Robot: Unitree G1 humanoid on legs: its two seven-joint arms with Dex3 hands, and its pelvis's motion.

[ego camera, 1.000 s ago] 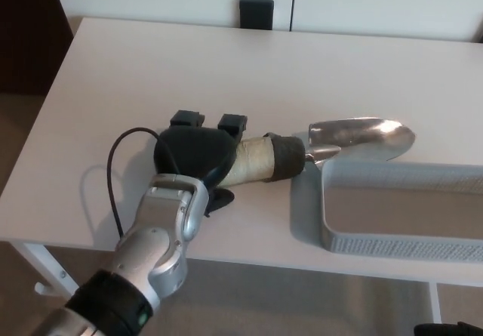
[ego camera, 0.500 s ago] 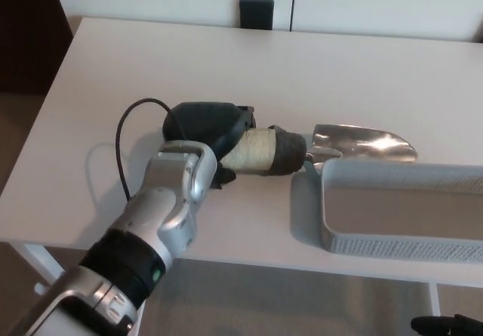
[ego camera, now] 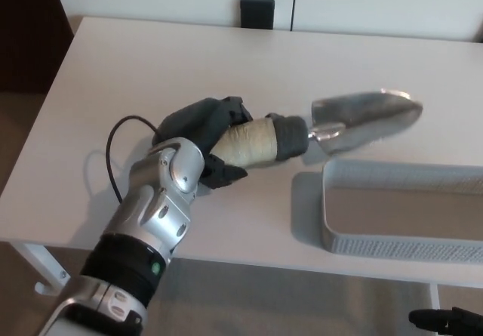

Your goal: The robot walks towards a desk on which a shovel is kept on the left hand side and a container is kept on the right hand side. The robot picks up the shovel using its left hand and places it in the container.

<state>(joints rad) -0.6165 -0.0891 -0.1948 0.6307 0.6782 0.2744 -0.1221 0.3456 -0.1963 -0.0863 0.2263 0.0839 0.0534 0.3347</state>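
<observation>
Silver-bladed shovel (ego camera: 317,132) clamped by its handle in left hand (ego camera: 207,136), long axis pointing away to hand's right, blade raised over far left corner of grey container (ego camera: 400,209).

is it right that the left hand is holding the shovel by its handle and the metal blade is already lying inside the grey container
Not quite. The left hand does hold the shovel by its handle, but the metal blade is not lying inside the grey container. The head view shows it raised, hovering around the container's far left corner, with the container holding nothing.
</observation>
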